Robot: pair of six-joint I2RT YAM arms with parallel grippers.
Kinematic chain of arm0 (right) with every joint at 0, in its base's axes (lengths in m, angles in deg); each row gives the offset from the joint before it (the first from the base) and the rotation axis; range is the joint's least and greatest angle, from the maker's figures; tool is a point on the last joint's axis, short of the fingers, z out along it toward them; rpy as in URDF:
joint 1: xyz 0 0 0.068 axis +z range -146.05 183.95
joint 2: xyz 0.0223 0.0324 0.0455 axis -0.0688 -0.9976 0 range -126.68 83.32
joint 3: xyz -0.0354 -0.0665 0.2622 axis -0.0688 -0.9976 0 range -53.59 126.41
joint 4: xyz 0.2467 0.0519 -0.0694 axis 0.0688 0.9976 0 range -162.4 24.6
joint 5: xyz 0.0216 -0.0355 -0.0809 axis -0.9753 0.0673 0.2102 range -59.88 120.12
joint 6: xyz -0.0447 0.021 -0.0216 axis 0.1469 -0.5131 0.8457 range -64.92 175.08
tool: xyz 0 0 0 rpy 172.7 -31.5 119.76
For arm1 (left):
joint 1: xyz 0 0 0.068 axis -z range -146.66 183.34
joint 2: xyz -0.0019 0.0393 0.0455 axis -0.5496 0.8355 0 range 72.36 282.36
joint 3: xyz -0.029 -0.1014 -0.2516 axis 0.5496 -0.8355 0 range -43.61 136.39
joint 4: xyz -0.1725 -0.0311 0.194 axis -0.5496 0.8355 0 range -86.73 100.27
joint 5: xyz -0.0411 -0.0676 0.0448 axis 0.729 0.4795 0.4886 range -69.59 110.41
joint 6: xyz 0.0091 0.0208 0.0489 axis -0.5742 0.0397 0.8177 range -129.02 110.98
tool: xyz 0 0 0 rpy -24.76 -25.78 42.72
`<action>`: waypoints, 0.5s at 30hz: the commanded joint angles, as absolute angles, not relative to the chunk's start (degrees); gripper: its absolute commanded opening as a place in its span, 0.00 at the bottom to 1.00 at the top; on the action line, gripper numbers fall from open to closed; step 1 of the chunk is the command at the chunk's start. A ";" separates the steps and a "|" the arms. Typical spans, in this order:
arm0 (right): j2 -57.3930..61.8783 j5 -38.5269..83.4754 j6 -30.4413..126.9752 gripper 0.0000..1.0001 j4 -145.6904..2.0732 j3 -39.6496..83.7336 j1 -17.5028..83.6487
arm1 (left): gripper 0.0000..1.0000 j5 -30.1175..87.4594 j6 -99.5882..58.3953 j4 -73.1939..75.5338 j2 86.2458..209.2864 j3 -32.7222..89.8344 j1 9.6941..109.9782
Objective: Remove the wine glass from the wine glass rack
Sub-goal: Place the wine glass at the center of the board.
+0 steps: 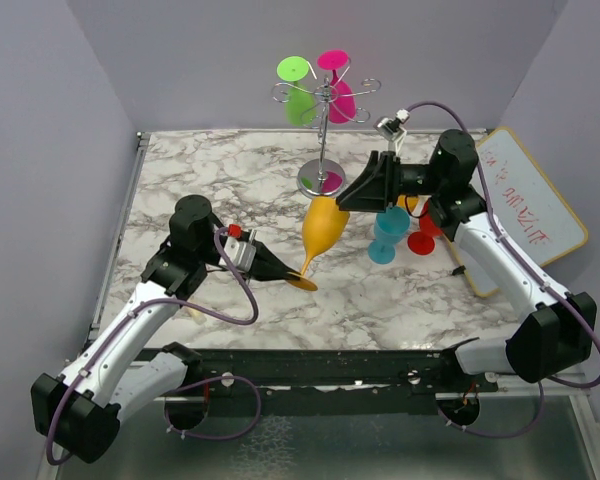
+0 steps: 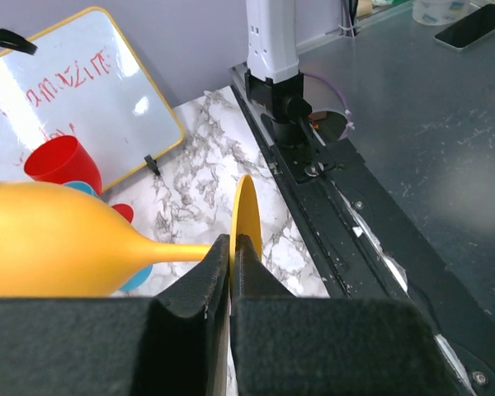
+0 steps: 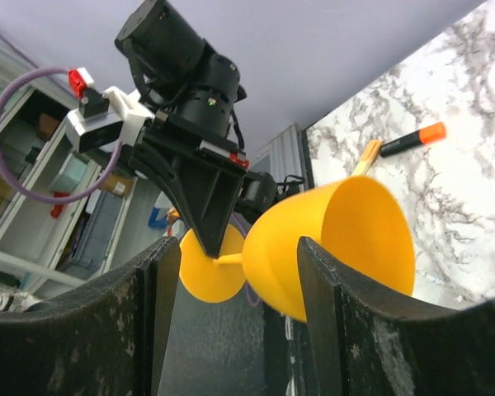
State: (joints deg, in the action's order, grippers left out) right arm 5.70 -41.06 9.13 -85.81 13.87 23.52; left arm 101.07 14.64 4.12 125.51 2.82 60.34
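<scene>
The wine glass rack [image 1: 323, 140] stands at the back centre on its round base, with a green glass [image 1: 298, 98] and a pink glass [image 1: 341, 98] hanging from its arms. A yellow wine glass [image 1: 322, 225] is off the rack, tilted above the table. My left gripper [image 1: 290, 272] is shut on its foot disc [image 2: 246, 216]; its bowl [image 2: 49, 243] is up and to the right. My right gripper [image 1: 343, 203] is open at the bowl's rim end. In the right wrist view the bowl [image 3: 338, 235] sits beyond its fingertips [image 3: 157, 297]; I cannot tell whether they touch it.
A blue glass [image 1: 386, 236] and a red glass [image 1: 421, 236] stand on the marble table [image 1: 230, 180] right of centre. A whiteboard [image 1: 525, 200] lies at the right edge. An orange marker [image 3: 412, 139] lies on the table. Grey walls enclose the back and sides.
</scene>
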 commanded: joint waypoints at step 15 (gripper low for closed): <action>1.16 -44.36 12.91 0.57 -71.52 20.74 21.79 | 0.00 106.26 23.00 8.63 127.84 6.68 60.58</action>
State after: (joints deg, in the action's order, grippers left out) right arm 2.59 -35.71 14.98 -72.24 20.47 21.77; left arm 103.06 19.85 8.38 126.64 4.61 60.36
